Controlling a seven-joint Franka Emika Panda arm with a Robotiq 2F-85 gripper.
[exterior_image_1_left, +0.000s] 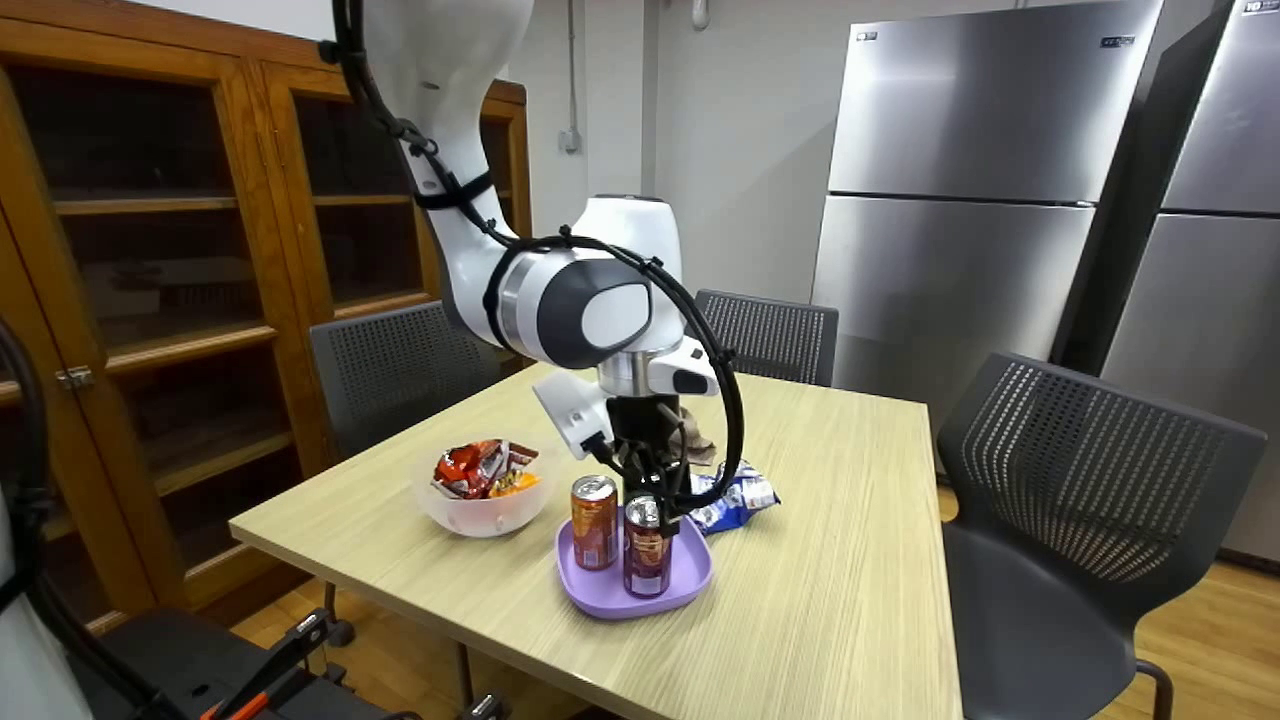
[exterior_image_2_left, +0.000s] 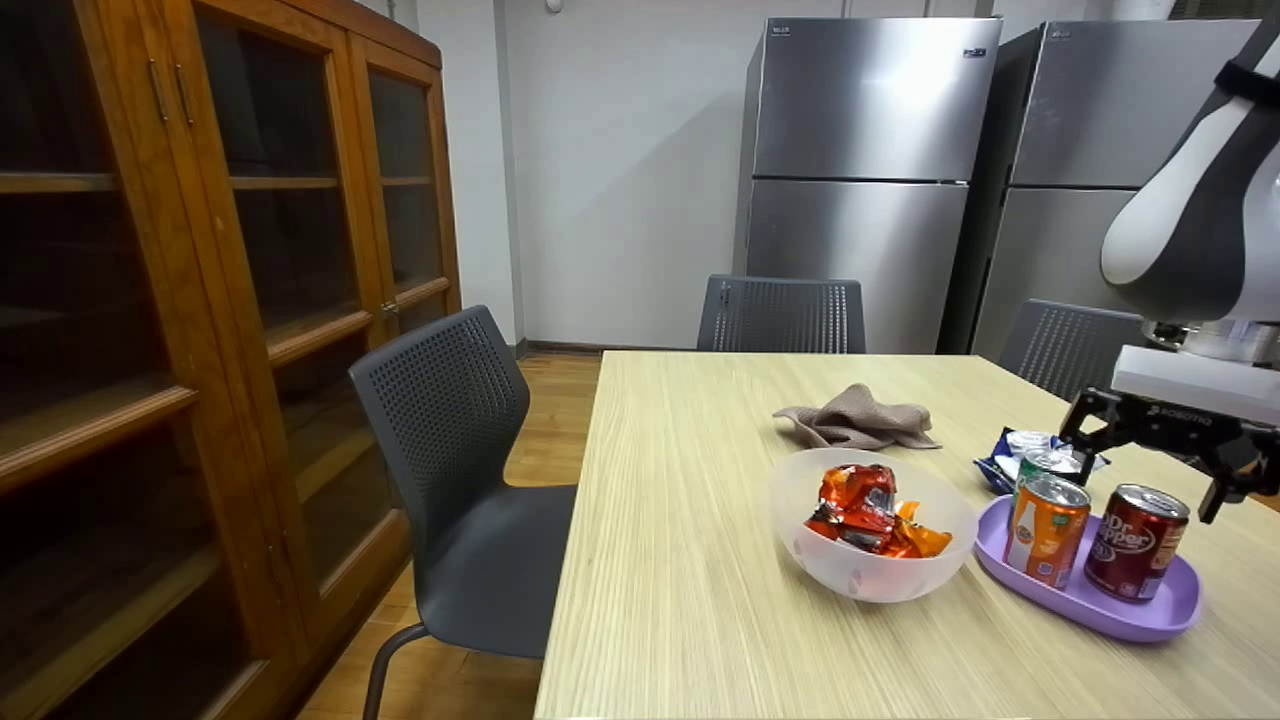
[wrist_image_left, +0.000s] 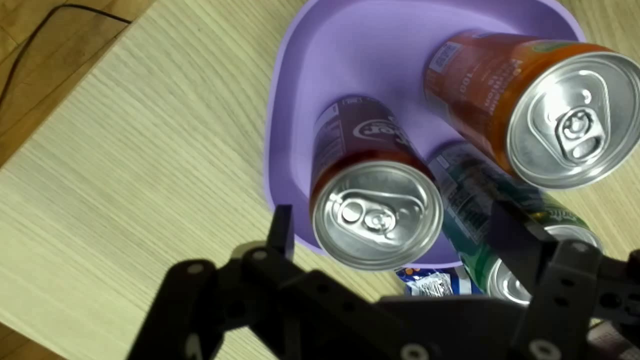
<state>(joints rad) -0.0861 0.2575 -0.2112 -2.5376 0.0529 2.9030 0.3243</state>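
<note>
Green can (wrist_image_left: 465, 215) partly hidden by gripper (wrist_image_left: 392, 230) in wrist view, mostly behind orange can (exterior_image_2_left: 1046, 530) in exterior view. Purple tray (wrist_image_left: 280, 120) cut off by wrist view's top edge; blue packet (wrist_image_left: 434, 284) mostly covered there. Arm (exterior_image_2_left: 1190, 230) cut off by exterior view's right edge. Orange can's fine print illegible.

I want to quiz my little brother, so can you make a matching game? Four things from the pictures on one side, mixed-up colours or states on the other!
1. Dr Pepper can
2. tray
3. cloth
4. gripper

A. purple
B. open
C. brown
D. dark red

Right pairs: 1-D, 2-A, 3-C, 4-B
</note>
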